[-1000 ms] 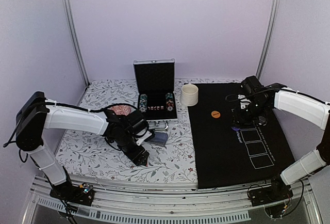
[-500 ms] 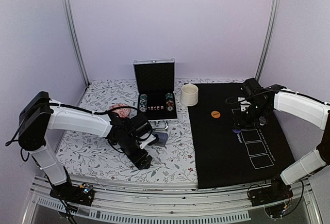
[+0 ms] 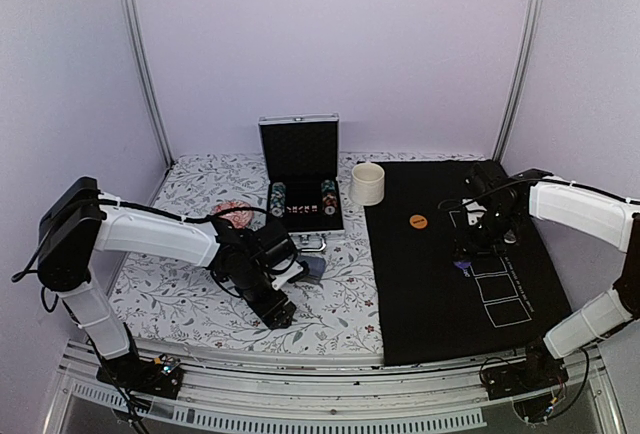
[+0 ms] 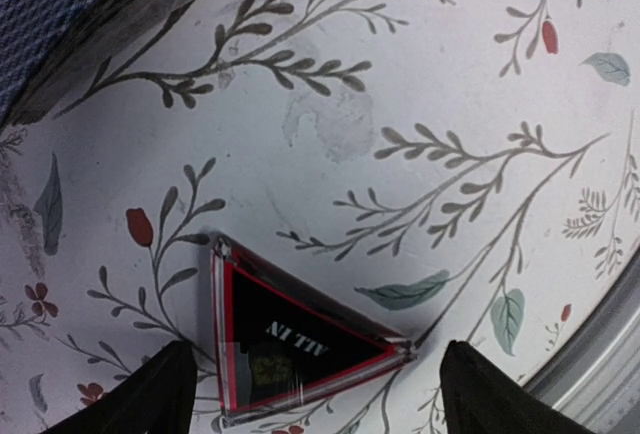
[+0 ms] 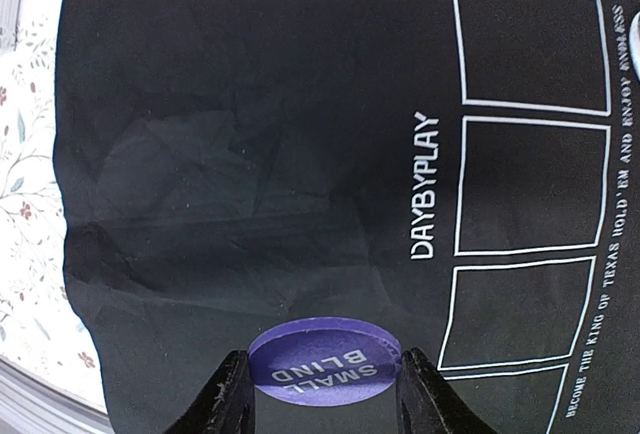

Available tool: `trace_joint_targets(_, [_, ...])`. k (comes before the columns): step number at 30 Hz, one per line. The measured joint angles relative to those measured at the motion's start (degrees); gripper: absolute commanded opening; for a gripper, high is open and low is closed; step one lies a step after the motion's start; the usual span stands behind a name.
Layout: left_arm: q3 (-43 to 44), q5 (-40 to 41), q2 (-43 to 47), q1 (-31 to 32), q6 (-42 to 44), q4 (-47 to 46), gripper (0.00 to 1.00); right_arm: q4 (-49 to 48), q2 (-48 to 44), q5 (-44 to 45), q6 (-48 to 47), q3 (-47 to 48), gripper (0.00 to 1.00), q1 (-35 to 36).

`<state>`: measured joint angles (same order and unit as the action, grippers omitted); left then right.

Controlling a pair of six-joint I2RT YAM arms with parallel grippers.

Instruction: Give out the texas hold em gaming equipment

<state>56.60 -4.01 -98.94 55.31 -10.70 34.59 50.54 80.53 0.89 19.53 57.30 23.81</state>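
black red-edged triangle marker (image 4: 300,349) lies flat on the floral cloth (image 4: 400,74); purple disc (image 5: 322,359), lettered small blind, pinched in the right gripper (image 5: 322,384) over the black mat (image 5: 250,104); orange disc (image 3: 418,221) flat on that mat; striped chips (image 3: 277,197) stacked in the case (image 3: 300,149)

The black red-edged triangle marker (image 4: 290,349) lies on floral cloth (image 4: 400,104) — within the wide-open claw (image 4: 318,389).

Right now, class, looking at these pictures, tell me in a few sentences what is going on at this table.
Two robot arms are laying out poker gear. The left fingers stand open either side of the black red-edged triangle marker, which lies on the floral cloth. The right fingers grip the purple small blind disc over the black mat, beside its printed card boxes. An orange disc already lies on the mat.
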Motion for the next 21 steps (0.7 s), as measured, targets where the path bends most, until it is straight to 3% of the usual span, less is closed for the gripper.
trace_joint_targets(21, [-0.37, 0.37, 0.26, 0.07, -0.28, -0.39, 0.87, -3.34, 4.02, -4.9, 4.07, -5.64, 0.24, 2.82])
